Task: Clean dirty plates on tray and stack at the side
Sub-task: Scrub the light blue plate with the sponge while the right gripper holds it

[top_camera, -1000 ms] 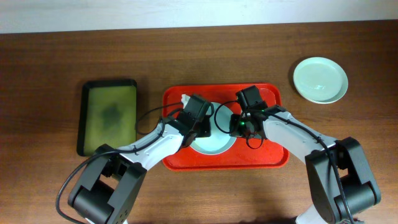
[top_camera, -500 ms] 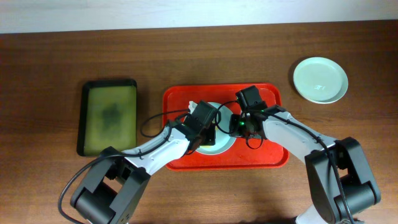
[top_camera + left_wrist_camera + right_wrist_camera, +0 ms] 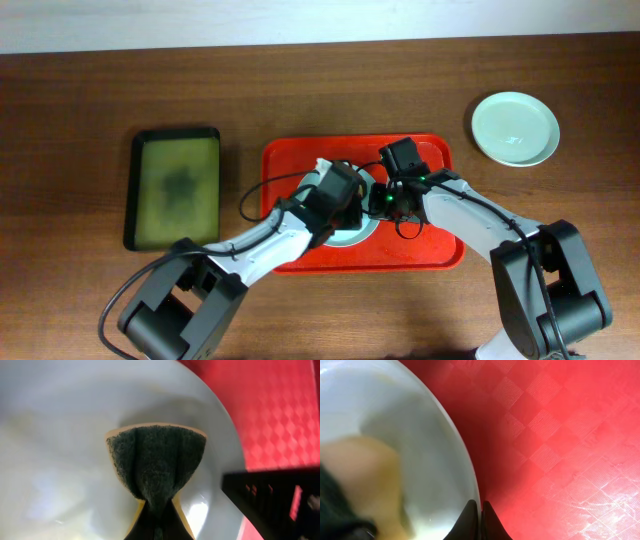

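Pale plate [image 3: 366, 233] and pale green plate [image 3: 515, 128] share a brown wooden table [image 3: 80, 100]. Largest on it, the red tray [image 3: 440, 255] lies at the centre with the pale plate inside it, mostly hidden under two arms. An olive-green tray [image 3: 178, 186] with a black rim lies well apart to its left. The pale green plate rests on bare wood beyond the red tray's far right corner, apart from it. The left gripper [image 3: 157, 525] is clamped on a sponge [image 3: 155, 467], whose dark green scouring face is turned away from the pale plate's inner surface near the rim. The right gripper [image 3: 481, 512] has its fingers pinched together on that plate's rim, over the tray's patterned red floor
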Action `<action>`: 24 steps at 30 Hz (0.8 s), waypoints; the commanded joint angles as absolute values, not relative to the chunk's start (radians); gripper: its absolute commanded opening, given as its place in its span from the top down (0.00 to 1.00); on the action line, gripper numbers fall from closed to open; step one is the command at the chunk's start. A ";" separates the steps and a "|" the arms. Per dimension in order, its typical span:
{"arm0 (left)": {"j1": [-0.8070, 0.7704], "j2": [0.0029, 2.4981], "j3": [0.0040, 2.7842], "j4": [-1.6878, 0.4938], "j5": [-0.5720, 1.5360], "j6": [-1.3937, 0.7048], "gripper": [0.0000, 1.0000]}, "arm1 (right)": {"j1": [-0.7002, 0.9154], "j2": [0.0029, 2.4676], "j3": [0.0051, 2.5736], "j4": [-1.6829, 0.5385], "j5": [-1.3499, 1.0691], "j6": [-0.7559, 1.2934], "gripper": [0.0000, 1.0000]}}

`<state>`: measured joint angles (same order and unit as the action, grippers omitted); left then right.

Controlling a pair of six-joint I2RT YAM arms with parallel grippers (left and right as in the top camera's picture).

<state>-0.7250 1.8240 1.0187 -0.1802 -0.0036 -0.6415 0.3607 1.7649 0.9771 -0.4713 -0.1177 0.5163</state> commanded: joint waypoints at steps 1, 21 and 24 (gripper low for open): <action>-0.742 1.840 1.016 -0.245 -0.085 -0.650 1.00 | 0.359 1.774 0.986 -0.476 -0.093 0.509 0.96; -0.673 1.814 1.053 -0.169 -0.117 -0.432 1.00 | 0.359 1.774 0.986 -0.472 -0.093 0.505 0.96; -0.674 1.831 1.053 -0.094 -0.029 -0.491 1.00 | 0.359 1.774 0.986 -0.472 -0.093 0.505 0.96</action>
<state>-0.6746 1.8240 1.0294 -0.1513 -0.2440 -0.4496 0.3622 1.7649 0.9783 -0.4686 -0.1204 0.5159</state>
